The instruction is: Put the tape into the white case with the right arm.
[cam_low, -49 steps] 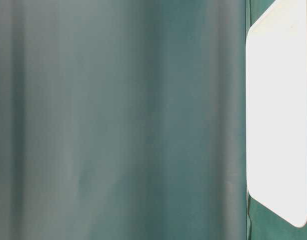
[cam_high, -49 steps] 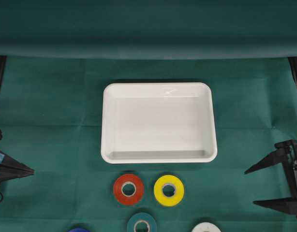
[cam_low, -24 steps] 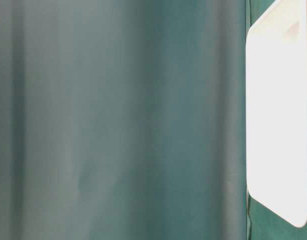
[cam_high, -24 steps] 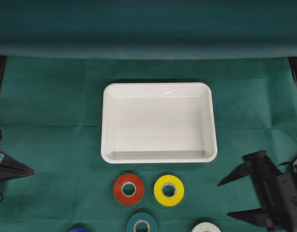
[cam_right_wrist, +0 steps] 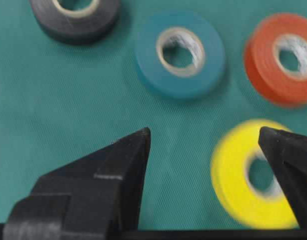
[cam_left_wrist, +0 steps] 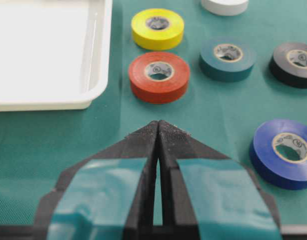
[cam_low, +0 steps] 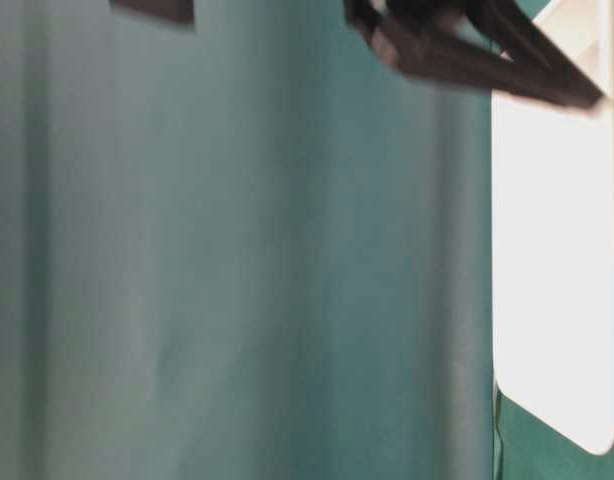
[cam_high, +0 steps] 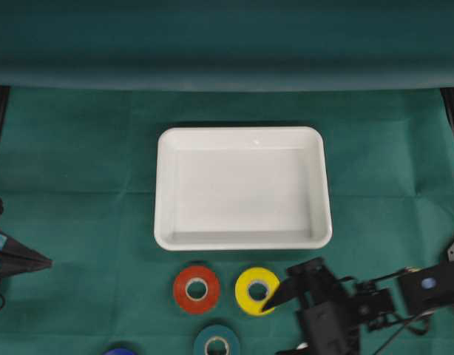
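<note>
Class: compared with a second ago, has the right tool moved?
Yes. In the overhead view the right tool has swung leftward from the right edge, now open beside the yellow tape, below the white case.

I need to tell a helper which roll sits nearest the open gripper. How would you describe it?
Find the white case on the green cloth. Two rolls lie just below its near edge. Take the yellow roll, beside the red roll and touching distance from the right gripper.

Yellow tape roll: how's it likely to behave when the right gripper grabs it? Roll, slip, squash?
The yellow tape roll lies flat on the green cloth, so it is unlikely to roll. Its thick wound ring looks stiff and probably won't squash. The smooth outer face could slip between the open right gripper fingers.
</note>
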